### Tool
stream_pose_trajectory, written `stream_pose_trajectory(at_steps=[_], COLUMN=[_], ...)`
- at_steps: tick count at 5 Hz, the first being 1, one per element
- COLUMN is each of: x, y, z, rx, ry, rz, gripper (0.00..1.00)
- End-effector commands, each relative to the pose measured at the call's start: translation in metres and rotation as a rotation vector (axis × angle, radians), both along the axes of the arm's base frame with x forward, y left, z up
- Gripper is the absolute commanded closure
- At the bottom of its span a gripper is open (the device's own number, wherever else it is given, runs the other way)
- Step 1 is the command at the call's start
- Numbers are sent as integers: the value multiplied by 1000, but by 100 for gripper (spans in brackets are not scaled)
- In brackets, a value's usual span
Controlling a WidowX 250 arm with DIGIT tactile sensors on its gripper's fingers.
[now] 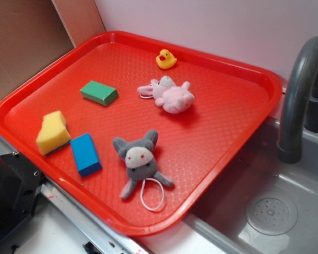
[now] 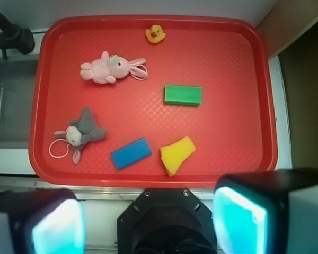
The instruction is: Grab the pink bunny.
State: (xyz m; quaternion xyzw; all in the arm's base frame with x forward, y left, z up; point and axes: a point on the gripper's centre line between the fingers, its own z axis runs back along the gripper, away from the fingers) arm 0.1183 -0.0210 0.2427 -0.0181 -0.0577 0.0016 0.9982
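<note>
Pink bunny point(image 2: 108, 69) on red tray point(image 2: 233, 106), well beyond fingers point(image 2: 148, 222); fingers apart, empty.

1. We see a red plastic tray point(image 1: 238, 114) with a fine diamond-embossed, semi-gloss floor and a smooth rim.
2. We note the small pale-pink plush bunny point(image 1: 172, 95), of soft matt cloth.
3. We note the grey plush animal point(image 1: 140, 159), of fuzzy matt fabric, with a thin white cord loop.
4. The small yellow duck point(image 1: 166, 59) looks smooth and glossy.
5. The yellow sponge wedge point(image 1: 52, 132) looks porous and matt.
6. The green block point(image 1: 99, 92) and blue block point(image 1: 85, 153) look smooth and matt.
7. The grey plastic sink basin point(image 1: 286, 180) looks smooth, with a dull sheen.
</note>
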Motion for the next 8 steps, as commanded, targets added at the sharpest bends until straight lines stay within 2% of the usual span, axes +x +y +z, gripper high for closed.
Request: stream_pose_trajectory(at_steps=[1,2,4,5,7,8], x=[0,43,114,146,165,162], y=[0,-6,-27,-39,-71,-71], z=[0,5,-6,-34,-117,-150], rx=[0,33,158,286,384,403], ry=[0,-50,-18,106,320,376], rz=[0,-249,-694,-959,-1315,-1388], gripper=[0,0,0,0,0,0])
